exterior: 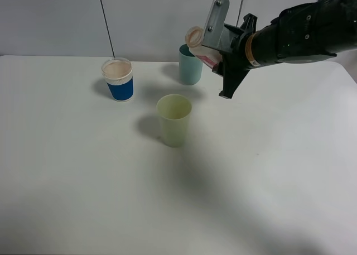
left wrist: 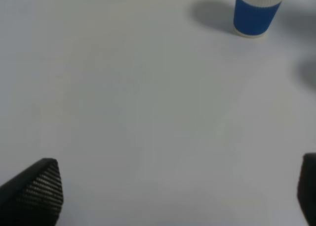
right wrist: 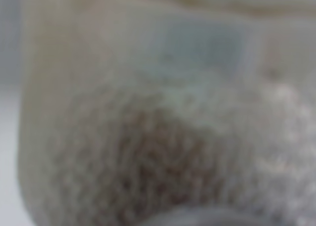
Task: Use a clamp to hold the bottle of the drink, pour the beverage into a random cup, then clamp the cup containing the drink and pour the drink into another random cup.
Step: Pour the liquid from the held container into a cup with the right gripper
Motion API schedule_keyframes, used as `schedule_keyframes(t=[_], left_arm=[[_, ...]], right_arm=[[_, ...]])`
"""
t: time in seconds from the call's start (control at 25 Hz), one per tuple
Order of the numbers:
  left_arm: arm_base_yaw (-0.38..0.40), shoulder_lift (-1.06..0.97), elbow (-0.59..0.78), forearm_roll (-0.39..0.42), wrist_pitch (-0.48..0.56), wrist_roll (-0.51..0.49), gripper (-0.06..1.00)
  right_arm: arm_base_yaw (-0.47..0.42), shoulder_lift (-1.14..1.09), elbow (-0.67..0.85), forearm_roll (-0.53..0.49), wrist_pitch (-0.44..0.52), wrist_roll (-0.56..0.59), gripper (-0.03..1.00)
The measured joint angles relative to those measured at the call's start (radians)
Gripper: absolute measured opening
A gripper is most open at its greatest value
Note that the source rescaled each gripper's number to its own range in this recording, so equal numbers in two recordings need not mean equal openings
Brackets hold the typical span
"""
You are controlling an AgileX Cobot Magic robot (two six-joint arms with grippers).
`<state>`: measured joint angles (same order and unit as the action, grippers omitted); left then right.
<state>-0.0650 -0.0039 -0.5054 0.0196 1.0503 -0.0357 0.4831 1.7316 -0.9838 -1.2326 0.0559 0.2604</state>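
Over the table (exterior: 83, 177), bottle (exterior: 195, 39) tilted in right jaws

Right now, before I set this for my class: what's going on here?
The right gripper is shut on the bottle and holds it tilted in the air over the far side of the white table. No liquid can be seen pouring. Three cups stand upright below: the pale yellow-green tumbler nearest, the blue-and-white cup to its left, and a teal tumbler behind. The left gripper is open and holds nothing, over bare table.
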Motion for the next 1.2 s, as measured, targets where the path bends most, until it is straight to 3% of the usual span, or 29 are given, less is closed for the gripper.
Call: schedule_keyframes(t=[0.44,0.84,1.2], left_arm=[[0.000,0.000,0.000,0.000,0.000,0.000,1.00],[0.000,0.000,0.000,0.000,0.000,0.000,1.00],[0.000,0.000,0.000,0.000,0.000,0.000,1.00]], right_arm=[[0.058,-0.001,0.000,0.011,0.023,-0.128,0.00],[0.101,-0.001,0.000,0.117,0.164,-0.333,0.00],[0.147,-0.001,0.000,0.124,0.176,-0.369,0.00]])
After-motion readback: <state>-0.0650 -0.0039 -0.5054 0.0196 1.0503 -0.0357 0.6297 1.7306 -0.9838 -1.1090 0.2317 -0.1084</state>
